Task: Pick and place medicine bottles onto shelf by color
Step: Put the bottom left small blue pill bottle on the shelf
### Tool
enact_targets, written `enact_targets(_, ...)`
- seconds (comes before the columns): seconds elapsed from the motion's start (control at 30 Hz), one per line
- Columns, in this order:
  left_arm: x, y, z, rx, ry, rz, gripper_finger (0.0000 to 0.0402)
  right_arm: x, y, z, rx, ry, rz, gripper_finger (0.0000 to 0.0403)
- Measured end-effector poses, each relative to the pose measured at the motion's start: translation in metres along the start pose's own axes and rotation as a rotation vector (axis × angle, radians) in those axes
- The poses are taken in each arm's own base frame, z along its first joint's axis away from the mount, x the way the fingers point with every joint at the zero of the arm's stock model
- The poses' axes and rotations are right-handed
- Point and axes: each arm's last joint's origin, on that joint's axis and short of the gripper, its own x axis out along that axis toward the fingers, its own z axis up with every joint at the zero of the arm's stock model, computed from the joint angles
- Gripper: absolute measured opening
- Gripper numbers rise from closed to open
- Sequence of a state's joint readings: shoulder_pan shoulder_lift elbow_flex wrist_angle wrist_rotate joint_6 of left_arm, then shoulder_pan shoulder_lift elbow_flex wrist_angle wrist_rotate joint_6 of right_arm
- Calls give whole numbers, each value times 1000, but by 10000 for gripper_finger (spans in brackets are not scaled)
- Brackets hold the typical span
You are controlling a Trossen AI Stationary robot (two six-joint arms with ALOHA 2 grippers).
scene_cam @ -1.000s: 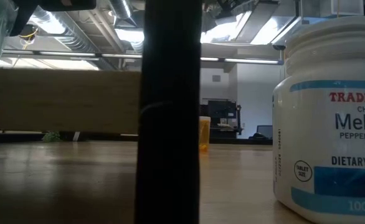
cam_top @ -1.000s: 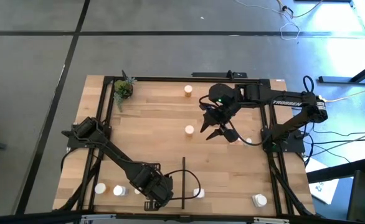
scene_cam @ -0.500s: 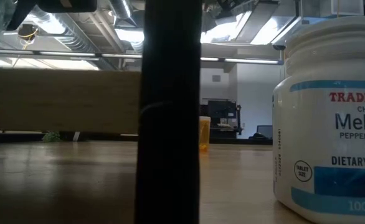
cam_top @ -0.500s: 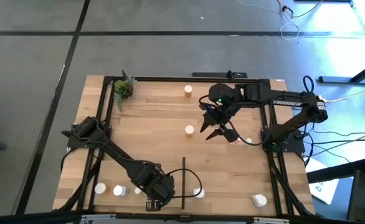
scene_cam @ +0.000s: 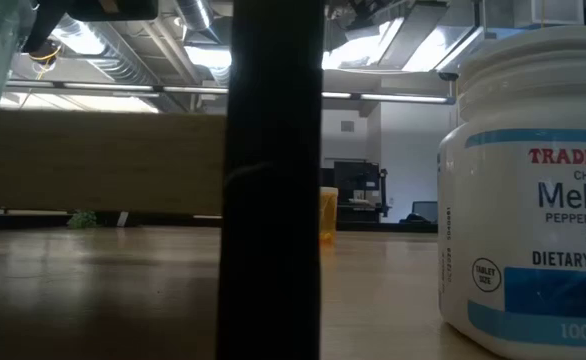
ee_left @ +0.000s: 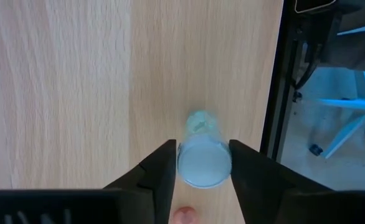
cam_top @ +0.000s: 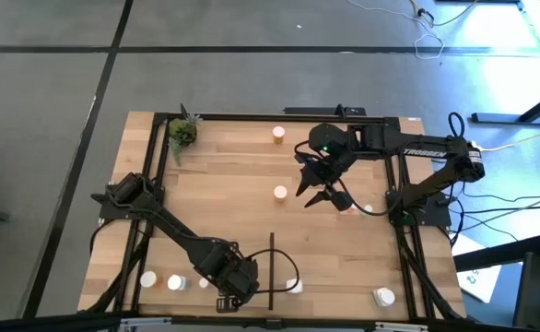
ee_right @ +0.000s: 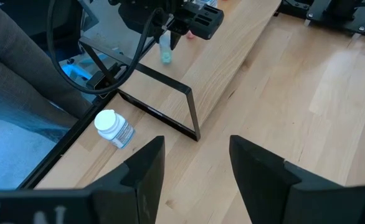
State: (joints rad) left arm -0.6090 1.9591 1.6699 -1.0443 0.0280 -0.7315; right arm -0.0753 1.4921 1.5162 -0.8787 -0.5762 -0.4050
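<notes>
- My left tool [ee_left: 201, 171] at the high view's bottom had eased slightly, fingers flanking a white-capped bottle [ee_left: 203, 163] standing on the shelf [ee_left: 76, 93] (placement likely finishing).
- Right tool [cam_top: 320, 192] hung unclenched, upper centre.

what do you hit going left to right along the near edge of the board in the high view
white-capped bottle → second white-capped bottle → left gripper, its jaws either side of a pale bottle → black divider strip → white bottle just past the strip → white bottle near the right rail.
</notes>
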Motion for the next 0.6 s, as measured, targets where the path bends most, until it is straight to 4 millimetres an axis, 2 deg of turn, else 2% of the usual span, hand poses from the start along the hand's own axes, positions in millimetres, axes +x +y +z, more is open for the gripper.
enact_targets(0.6,0,-3,-2,5,-5,-1,142,0,0,0,-31,1,0,182)
